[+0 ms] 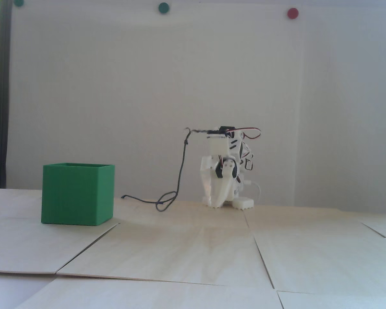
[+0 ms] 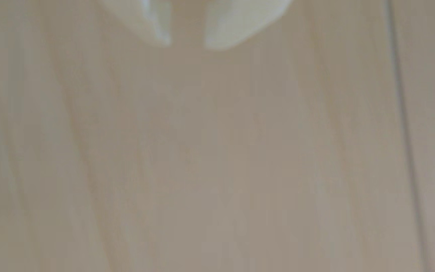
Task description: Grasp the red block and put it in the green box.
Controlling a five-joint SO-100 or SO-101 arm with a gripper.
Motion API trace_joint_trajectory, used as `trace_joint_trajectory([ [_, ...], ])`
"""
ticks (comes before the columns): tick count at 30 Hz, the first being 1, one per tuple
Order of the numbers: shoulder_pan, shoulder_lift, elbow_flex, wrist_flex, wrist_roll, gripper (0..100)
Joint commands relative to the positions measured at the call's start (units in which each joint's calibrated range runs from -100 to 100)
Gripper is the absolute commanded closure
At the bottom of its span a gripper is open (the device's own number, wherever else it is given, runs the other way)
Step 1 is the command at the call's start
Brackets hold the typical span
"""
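Note:
The green box stands on the pale wooden table at the left of the fixed view, its top open. The red block shows in neither view. The white arm is folded low at the back centre, and its gripper points down at a slant with the tips just above the table, well to the right of the box. In the wrist view the gripper comes in from the top edge as two blurred white fingertips. A narrow gap of bare wood lies between them, but the gripper is shut and holds nothing.
A black cable hangs from the arm and loops on the table between the box and the arm. The table is made of wooden panels with seams. Green and red round dots sit high on the white wall.

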Motion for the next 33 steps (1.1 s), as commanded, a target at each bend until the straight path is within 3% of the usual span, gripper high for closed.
trace_joint_trajectory([
  [1, 0.46, -0.91, 0.83, 9.15, 0.19, 98],
  [33, 0.54, -0.83, 0.83, 10.92, -0.12, 97],
])
